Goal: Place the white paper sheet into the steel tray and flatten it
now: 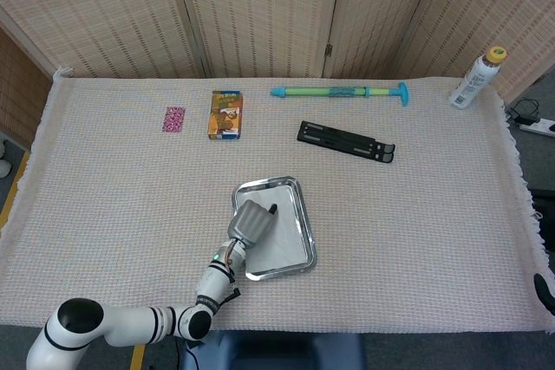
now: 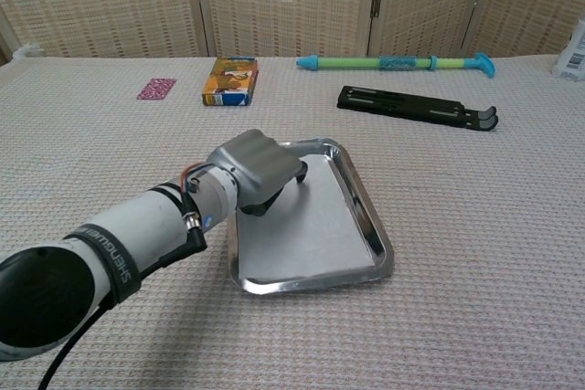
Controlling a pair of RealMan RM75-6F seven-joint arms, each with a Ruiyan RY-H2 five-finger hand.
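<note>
A worktop (image 1: 416, 214) covered in a pale woven cloth fills both views, backed by folding wicker screens (image 1: 260, 15). The robot's left arm (image 2: 119, 244) reaches in from the near edge, and its left hand (image 2: 259, 163) rests, fingers curled downward, over the far-left part of the steel tray (image 2: 377, 235), with a dark fingertip (image 2: 300, 176) touching the white paper sheet (image 2: 315, 235). The sheet lies inside the tray, flat against its floor and within the raised rim in the chest view; the head view shows the same hand (image 1: 250, 219) over the tray (image 1: 307, 233) and the sheet (image 1: 282, 244) lying in it. Whether the hand pinches the paper or only presses on it cannot be told, as the knuckles hide the fingers' undersides. Only a dark tip of the right hand shows, at the right edge of the head view. Well beyond the tray, a black folding stand (image 1: 345, 141) lies flat on the cloth, and behind it a long green and blue water pump toy (image 1: 340, 92) lies parallel to the far edge. To the left of these sit a small orange and blue printed box (image 1: 225, 114) and, further left, a pink patterned packet (image 1: 174, 119). At the far right corner stands a white bottle with a yellow cap (image 1: 476, 78).
</note>
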